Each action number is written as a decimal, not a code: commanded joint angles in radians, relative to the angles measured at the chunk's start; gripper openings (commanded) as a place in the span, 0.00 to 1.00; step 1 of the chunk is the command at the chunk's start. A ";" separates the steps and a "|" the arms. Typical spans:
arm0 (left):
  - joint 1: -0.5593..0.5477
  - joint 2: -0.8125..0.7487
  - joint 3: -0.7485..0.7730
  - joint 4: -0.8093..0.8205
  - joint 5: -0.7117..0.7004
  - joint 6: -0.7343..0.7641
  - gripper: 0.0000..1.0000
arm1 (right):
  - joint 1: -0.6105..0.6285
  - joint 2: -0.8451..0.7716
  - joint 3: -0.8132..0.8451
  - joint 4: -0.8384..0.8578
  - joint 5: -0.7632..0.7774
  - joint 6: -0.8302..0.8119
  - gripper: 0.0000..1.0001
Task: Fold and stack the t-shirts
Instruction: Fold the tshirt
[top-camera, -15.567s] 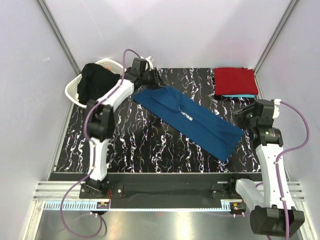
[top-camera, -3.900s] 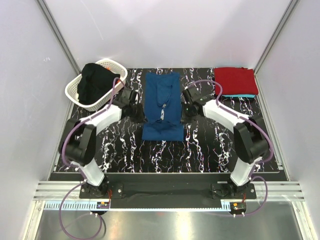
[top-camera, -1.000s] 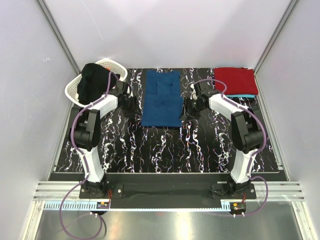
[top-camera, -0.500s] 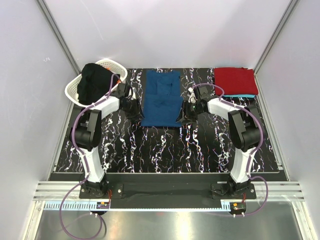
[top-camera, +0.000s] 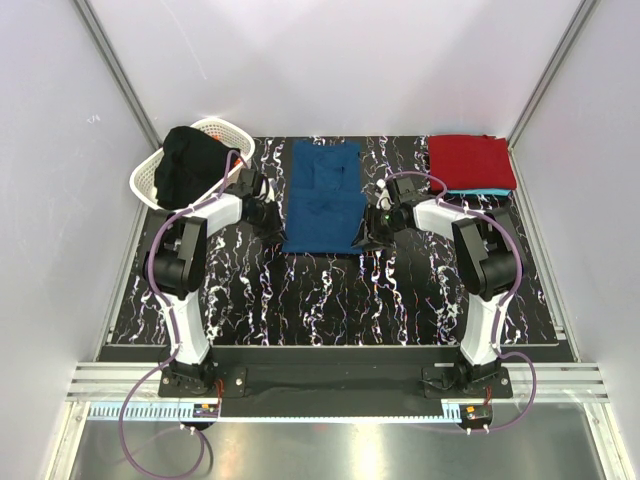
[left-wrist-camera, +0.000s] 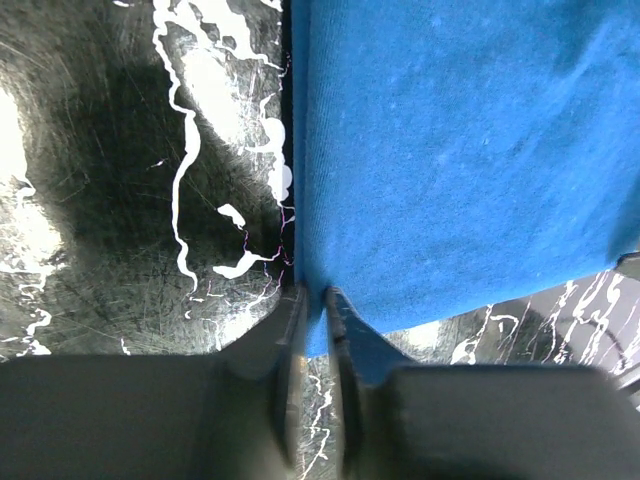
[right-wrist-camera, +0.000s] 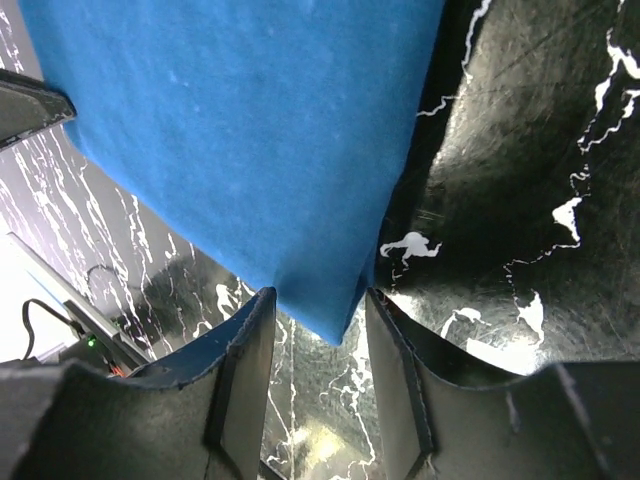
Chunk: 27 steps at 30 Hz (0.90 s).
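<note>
left end effector (left-wrist-camera: 315, 297): fingers nearly together, near left corner of the blue t-shirt (top-camera: 322, 205) pinched in the thin slot between them
right end effector (right-wrist-camera: 318, 295): about half open, fingers straddle the near right corner of the blue t-shirt, cloth sits in the gap, not squeezed
left arm: reaches to the far part of the counter (top-camera: 300, 300), wrist low at the shirt's left edge
right arm: mirrors it, wrist low at the shirt's right edge
blue t-shirt: folded to a long rectangle, flat on the counter, far centre, between the two end effectors; a fold line crosses it about halfway
red t-shirt (top-camera: 470, 160): folded, far right corner of the counter, well apart from the blue one
turquoise t-shirt (top-camera: 482, 191): under the red one, only a thin strip shows at the near edge
basket (top-camera: 146, 183): white lattice, far left corner, just beside the left arm
black cloth (top-camera: 187, 162): piled in the basket, hangs over its rim
counter: black with white marble veins
</note>
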 joint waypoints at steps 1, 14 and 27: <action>-0.005 -0.028 -0.014 0.029 0.016 0.011 0.04 | -0.004 0.006 -0.020 0.059 -0.025 0.021 0.48; -0.006 -0.117 -0.170 0.113 0.010 -0.103 0.00 | -0.004 -0.055 -0.105 0.104 -0.016 0.055 0.00; -0.103 -0.334 -0.408 0.141 -0.001 -0.138 0.00 | 0.065 -0.278 -0.390 0.122 0.049 0.171 0.01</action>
